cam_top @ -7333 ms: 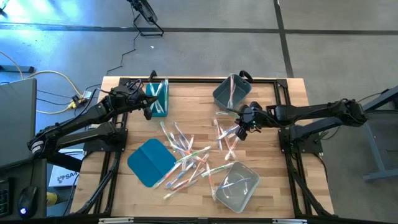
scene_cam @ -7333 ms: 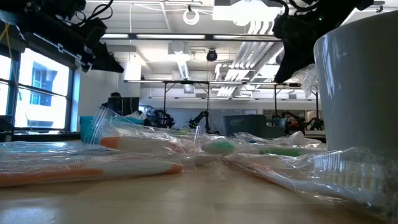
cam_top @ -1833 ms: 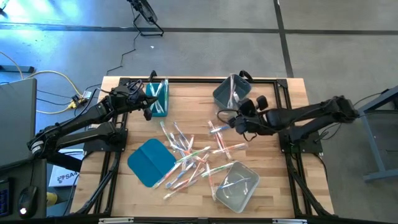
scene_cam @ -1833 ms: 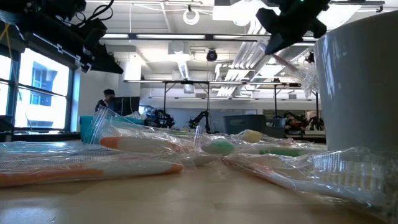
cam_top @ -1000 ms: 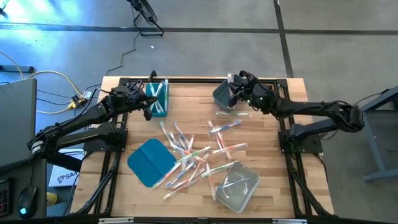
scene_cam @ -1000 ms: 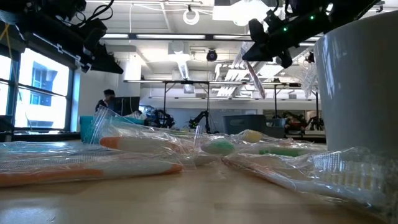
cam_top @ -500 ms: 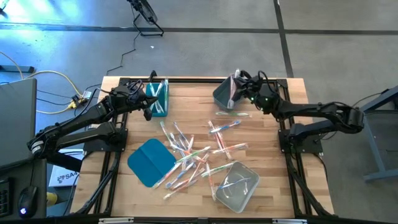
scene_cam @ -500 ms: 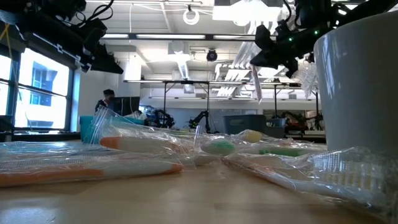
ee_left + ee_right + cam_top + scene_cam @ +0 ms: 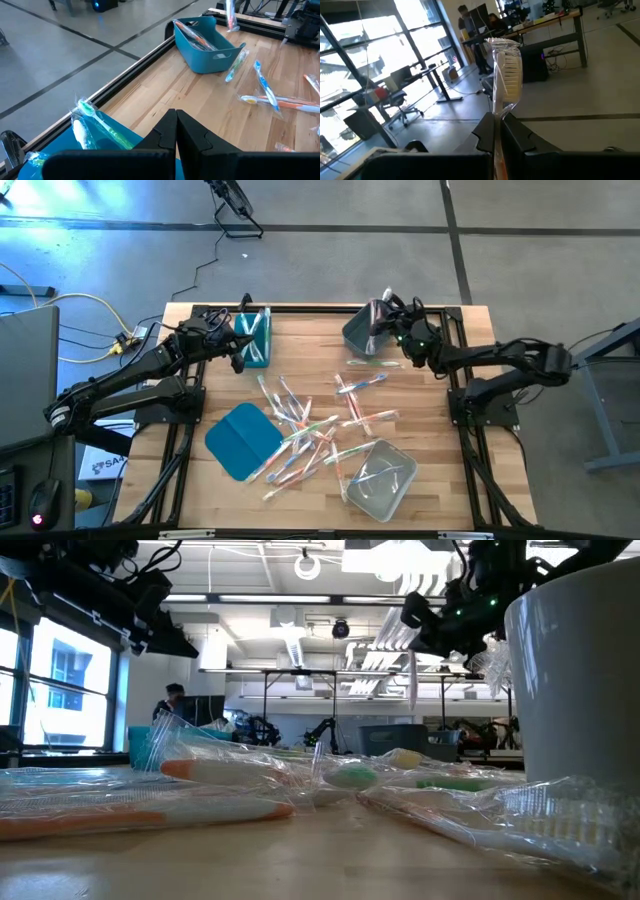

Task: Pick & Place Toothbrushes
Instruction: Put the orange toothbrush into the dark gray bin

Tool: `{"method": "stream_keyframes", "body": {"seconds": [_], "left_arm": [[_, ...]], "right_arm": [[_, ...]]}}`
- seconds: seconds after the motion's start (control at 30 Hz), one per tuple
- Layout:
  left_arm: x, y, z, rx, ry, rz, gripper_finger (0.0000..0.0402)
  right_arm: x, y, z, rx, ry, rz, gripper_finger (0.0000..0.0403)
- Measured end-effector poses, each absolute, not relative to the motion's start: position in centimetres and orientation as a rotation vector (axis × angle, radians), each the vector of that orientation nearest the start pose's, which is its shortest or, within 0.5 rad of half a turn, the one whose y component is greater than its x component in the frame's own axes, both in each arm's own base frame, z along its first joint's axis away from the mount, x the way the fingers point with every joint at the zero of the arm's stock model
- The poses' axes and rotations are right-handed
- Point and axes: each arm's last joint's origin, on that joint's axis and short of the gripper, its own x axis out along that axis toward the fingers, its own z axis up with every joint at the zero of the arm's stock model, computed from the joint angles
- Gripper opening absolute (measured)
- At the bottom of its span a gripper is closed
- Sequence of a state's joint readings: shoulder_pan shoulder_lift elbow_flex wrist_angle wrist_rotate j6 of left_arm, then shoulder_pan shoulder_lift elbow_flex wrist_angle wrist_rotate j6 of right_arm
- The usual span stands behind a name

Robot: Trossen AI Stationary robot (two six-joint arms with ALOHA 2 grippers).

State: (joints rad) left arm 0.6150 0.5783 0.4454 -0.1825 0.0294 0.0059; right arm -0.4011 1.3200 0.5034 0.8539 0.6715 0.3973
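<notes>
Left claw [image 9: 238, 350] shut, empty, beside the teal plastic bin [image 9: 255, 337]. Wrapped pale toothbrushes [image 9: 300, 435] scattered mid-surface. Right claw [image 9: 385, 330] clamped on one wrapped white-bristled toothbrush [image 9: 506, 75], long axis near upright, directly above the grey rectangular bin [image 9: 362, 330].

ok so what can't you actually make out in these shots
- Contents of the grey bin: high view, partly covered by the right gripper and its wrapped toothbrush.
- Handle of that toothbrush: right wrist view, hidden between the fingers.
- Count of toothbrushes in the pile: high view, too small and overlapping.
- Bins in the low view: blocked by near wrappers.
</notes>
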Motion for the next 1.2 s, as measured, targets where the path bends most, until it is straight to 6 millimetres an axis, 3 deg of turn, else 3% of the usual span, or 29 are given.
{"method": "stream_keyframes", "body": {"seconds": [0.3, 0.63, 0.83, 1.2], "left_arm": [[11.6, 8.1, 24.5, -0.094, 0.306, 0.579, 0.0001], [11.6, 8.1, 24.5, -0.081, 0.310, 0.572, 0.0001], [11.6, 8.1, 24.5, -0.081, 0.310, 0.572, 0.0001], [11.6, 8.1, 24.5, -0.081, 0.310, 0.573, 0.0001]], "right_arm": [[24.9, -12.7, 19.0, 0.358, -0.293, -1.117, 0.0005], [25.7, -13.3, 15.7, 0.437, -0.313, -1.163, 0.0005], [25.8, -13.3, 15.1, 0.442, -0.294, -1.166, 0.0009], [25.8, -13.3, 15.0, 0.479, -0.300, -1.165, 0.0061]]}}
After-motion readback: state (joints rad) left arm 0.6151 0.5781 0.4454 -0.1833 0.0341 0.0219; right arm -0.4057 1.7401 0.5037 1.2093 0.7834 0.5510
